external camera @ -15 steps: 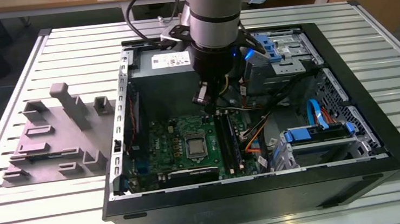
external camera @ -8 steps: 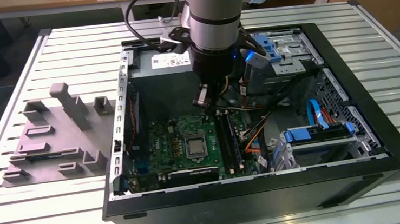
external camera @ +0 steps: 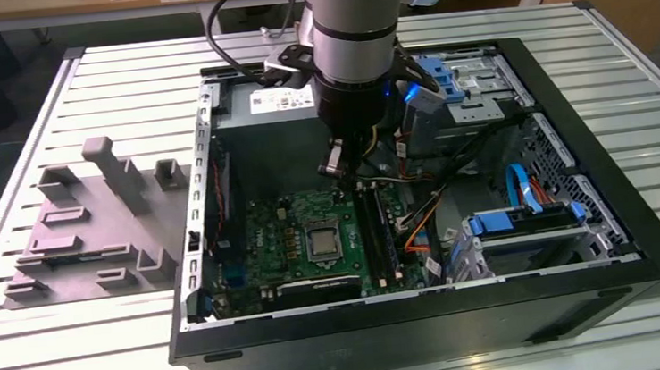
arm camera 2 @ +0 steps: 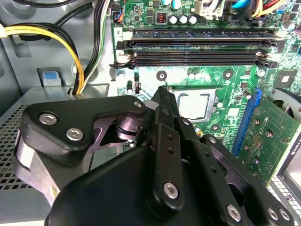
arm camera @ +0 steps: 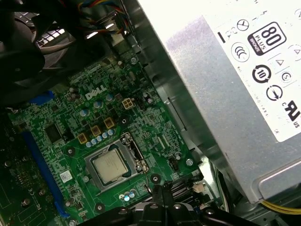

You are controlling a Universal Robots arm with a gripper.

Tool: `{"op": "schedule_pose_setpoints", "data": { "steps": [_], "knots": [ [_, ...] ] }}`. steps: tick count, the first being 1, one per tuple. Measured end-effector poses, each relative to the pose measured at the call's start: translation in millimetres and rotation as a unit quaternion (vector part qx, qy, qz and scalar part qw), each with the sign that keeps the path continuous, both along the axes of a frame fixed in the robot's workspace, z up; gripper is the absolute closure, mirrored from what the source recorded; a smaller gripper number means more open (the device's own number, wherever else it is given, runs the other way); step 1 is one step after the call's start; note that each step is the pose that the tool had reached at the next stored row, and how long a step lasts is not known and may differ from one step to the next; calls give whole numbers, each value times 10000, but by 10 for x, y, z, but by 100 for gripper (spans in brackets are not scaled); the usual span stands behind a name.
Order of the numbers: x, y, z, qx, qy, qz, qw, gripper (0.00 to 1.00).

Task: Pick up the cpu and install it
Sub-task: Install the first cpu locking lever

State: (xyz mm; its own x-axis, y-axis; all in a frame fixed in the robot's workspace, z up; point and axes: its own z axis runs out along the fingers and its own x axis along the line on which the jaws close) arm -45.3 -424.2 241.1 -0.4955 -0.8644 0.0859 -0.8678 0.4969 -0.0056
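Observation:
The cpu (arm camera: 109, 165) lies flat in the silver socket frame on the green motherboard (arm camera: 51, 155), its pale metal top facing up; it also shows in the second wrist view as the cpu (arm camera 2: 194, 104) and, dimly, in the exterior view as the cpu (external camera: 323, 239). My gripper (external camera: 334, 162) hangs inside the open computer case, above the board and a short way from the socket toward the case's back. In both wrist views the black fingers (arm camera 2: 164, 122) meet at the tip with nothing between them. The gripper (arm camera: 162, 192) is apart from the chip.
A silver power supply (arm camera: 225, 84) stands close beside the socket. Black memory slots (arm camera 2: 197, 47) run along the board's other side. Yellow cables (arm camera 2: 70, 47) and a blue drive cage (external camera: 525, 222) crowd the case. A grey fixture block (external camera: 83, 233) sits at the exterior view's left.

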Motion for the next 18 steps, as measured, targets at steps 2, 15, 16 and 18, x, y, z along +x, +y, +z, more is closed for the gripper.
{"op": "schedule_pose_setpoints", "data": {
  "steps": [2,15,16,18],
  "knots": [
    [0,0,0,0,0,0,10000,89],
    [-18,-73,-1,1,0,254,9997,89],
    [-21,-83,-1,1,0,264,9997,89],
    [-24,-104,-2,2,-1,287,9996,89]
  ]
}}
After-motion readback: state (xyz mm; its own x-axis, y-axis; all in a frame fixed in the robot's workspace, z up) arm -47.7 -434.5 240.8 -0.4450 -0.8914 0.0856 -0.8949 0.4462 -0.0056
